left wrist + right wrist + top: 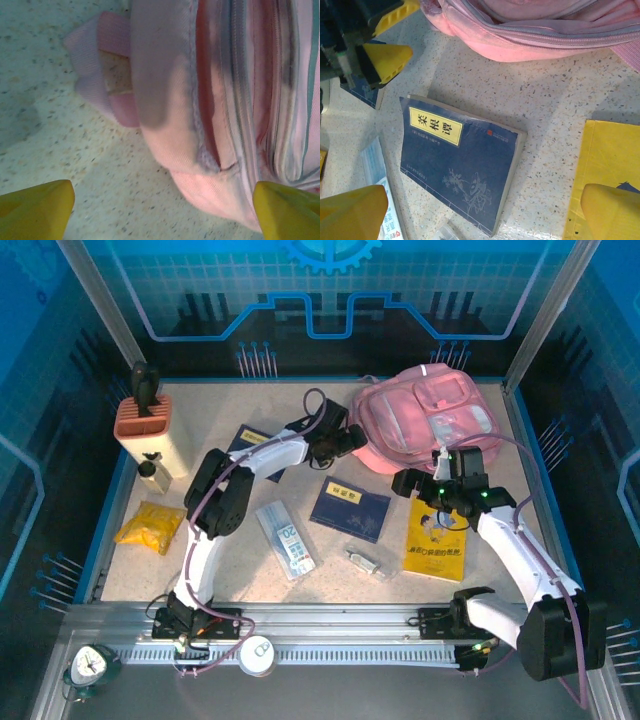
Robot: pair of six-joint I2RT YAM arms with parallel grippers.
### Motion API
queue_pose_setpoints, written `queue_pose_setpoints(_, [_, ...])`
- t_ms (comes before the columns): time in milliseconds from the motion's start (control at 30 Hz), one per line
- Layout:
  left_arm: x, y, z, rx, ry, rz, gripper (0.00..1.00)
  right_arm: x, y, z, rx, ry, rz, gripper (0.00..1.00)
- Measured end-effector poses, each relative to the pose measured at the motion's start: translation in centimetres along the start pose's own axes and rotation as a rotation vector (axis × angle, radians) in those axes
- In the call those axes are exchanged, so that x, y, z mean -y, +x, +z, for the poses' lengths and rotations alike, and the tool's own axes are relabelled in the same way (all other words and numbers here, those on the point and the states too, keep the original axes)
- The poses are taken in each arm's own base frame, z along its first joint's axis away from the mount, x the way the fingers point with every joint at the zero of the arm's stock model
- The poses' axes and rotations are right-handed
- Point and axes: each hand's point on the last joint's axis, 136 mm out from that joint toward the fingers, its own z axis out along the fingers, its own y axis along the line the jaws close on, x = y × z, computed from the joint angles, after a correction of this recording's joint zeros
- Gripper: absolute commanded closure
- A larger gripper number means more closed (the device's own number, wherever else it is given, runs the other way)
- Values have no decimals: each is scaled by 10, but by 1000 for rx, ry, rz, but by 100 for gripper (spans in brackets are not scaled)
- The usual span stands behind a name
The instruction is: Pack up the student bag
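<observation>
Speckled beige table [300,410]. Student bag [425,425] lies just ahead of left gripper [355,440]. Navy book [348,508] lies ahead of right gripper [408,483], yellow book [437,538] beside its right finger. Clear packet [285,538] and small clear item [365,560], possibly a tube, lie behind both. Yellow pouch [150,527] well left of left gripper.

Bag [425,420] lies at the table's [225,405] 1 o'clock. Left gripper [352,443] sits just beside its 9 o'clock edge, right gripper [418,486] at its 6. Blue book [349,508] lies centre, yellow book [437,540] at 4, pouch [150,527] at 9.
</observation>
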Motion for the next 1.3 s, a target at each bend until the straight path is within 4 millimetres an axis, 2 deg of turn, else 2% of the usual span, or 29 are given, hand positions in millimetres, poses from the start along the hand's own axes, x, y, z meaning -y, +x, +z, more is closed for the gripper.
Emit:
queue_pose_setpoints(133, [13,-7,15,-5,19,4,1,-1,-4,-1,7,3,-6,0])
queue_pose_setpoints(267, [16,-11,27,-19,-16,-2,9,-3,-8,-3,17,6,-17,0])
queue_pose_setpoints(400, [1,-11,38,-46,-64,-50,29,-4,-10,-3,20,3,-21,0])
queue_pose_setpoints(533, [-19,-10,45,-67,-112,-99,55,-3,-10,0,9,9,-20,0])
queue_pose_setpoints(667, [-34,-18,38,-57,-153,-136,69,-1,-10,4,-3,13,-31,0])
queue_pose_setpoints(733, [-49,-21,31,-52,-177,-157,70,0,-9,6,-11,15,-36,0])
queue_pose_setpoints(933, [-124,-36,-19,-22,-280,-260,71,4,-5,16,-51,26,-40,0])
queue_pose_setpoints(967, [-133,-40,-25,-14,-291,-275,69,5,-5,19,-58,28,-38,0])
queue_pose_setpoints(1033, [-154,-47,-39,10,-326,-305,59,3,-6,23,-73,24,-37,0])
queue_pose_setpoints(1067, [-161,-49,-43,16,-340,-310,58,2,-5,25,-79,21,-38,0])
queue_pose_setpoints(1167, [-165,-54,-52,26,-349,-302,50,-5,-4,27,-95,0,-29,0])
queue_pose_setpoints(1300, [-145,-54,-64,29,-301,-262,32,-9,-5,25,-102,-4,20,0])
